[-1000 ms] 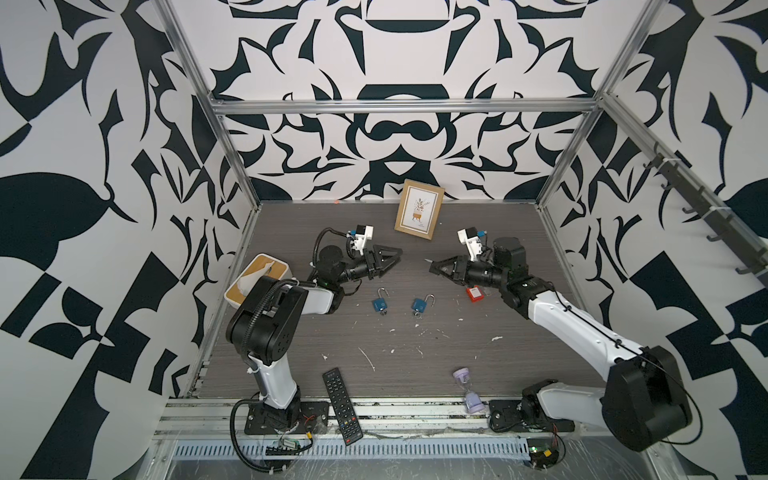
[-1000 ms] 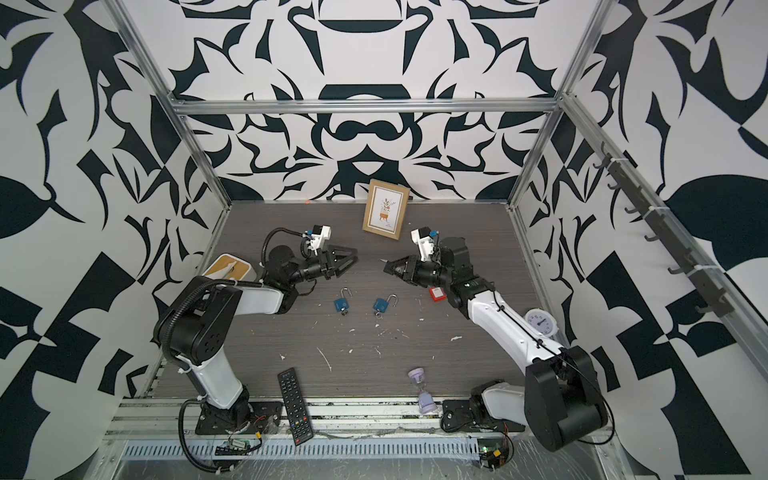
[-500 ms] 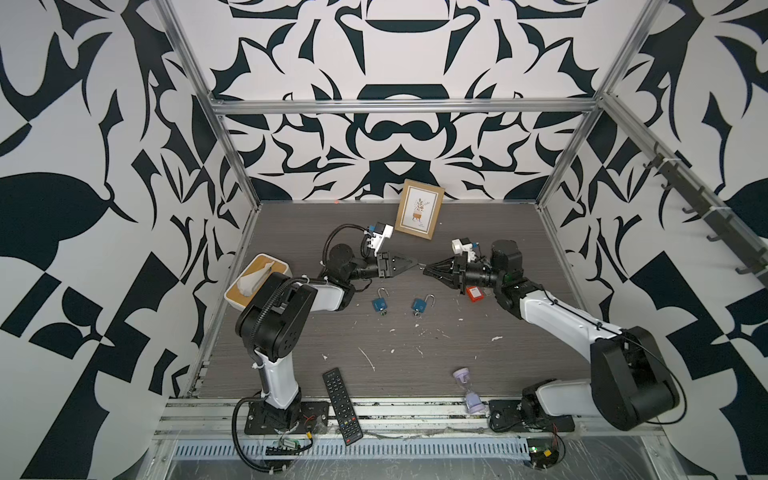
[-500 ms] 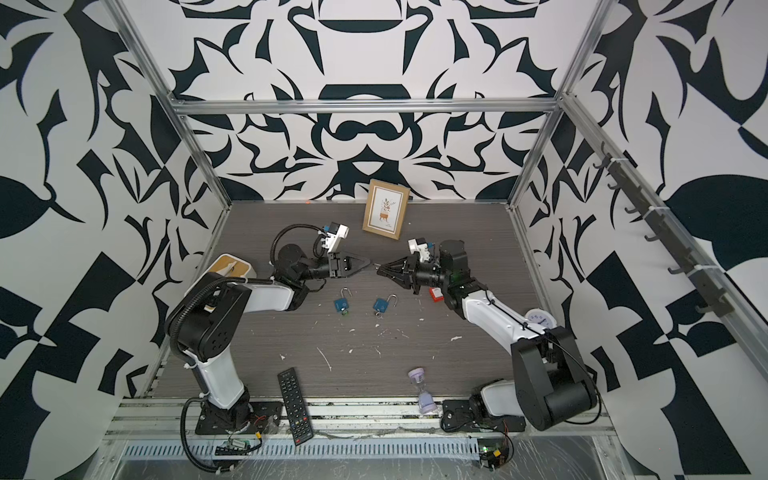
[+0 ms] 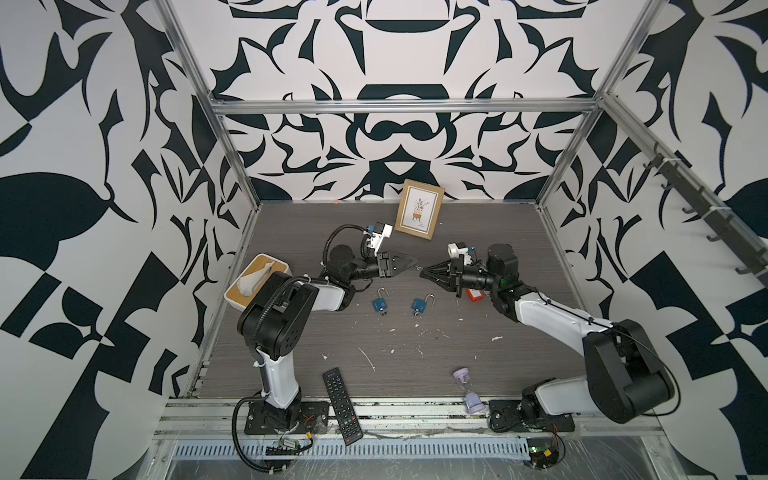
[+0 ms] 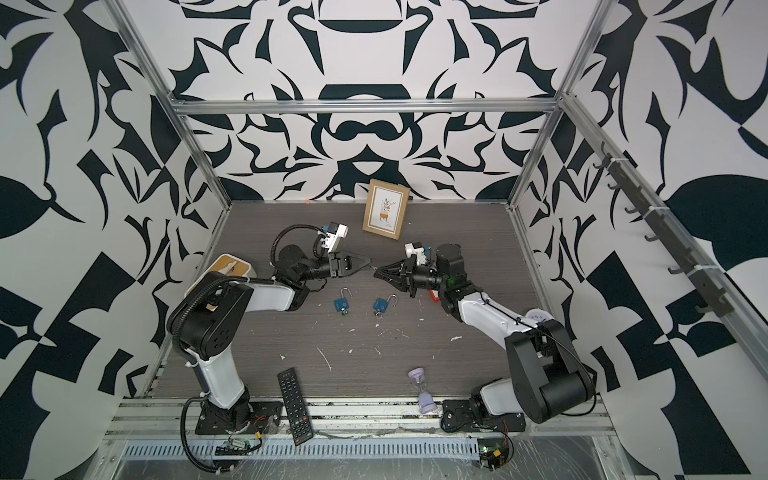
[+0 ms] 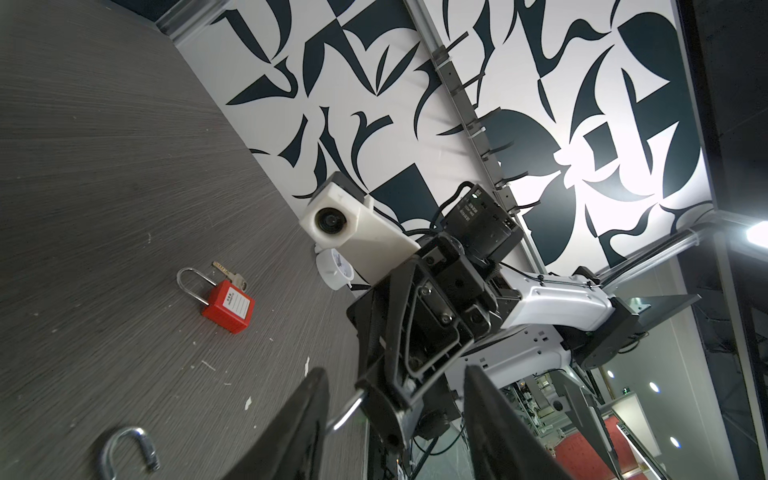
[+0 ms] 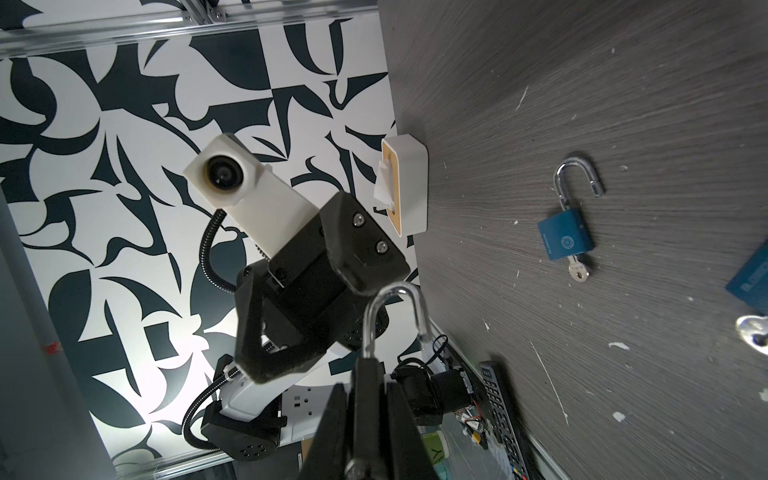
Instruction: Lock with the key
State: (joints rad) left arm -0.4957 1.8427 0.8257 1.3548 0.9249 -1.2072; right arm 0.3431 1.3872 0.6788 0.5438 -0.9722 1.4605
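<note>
My right gripper (image 8: 368,388) is shut on the dark body of a padlock (image 8: 366,374), whose open silver shackle (image 8: 411,299) points at the left gripper. In both top views the two grippers meet tip to tip above the table, the left gripper (image 5: 414,262) and the right gripper (image 5: 423,272). My left gripper (image 7: 395,374) stands open around the shackle tip (image 7: 349,409), which touches one finger (image 7: 307,411). Two blue padlocks (image 5: 380,303) (image 5: 420,304) lie open on the table with keys (image 8: 577,272) in them. A red padlock (image 7: 228,309) lies shut beside a loose key (image 7: 228,274).
A tissue box (image 5: 255,280) sits at the left wall. A picture frame (image 5: 419,209) leans at the back. A remote (image 5: 343,405) and a purple hourglass (image 5: 467,388) lie at the front edge. White scraps (image 5: 370,359) dot the table.
Over the last second both grippers swung toward each other until their tips met. The left jaws narrowed. In the last half second little has moved.
</note>
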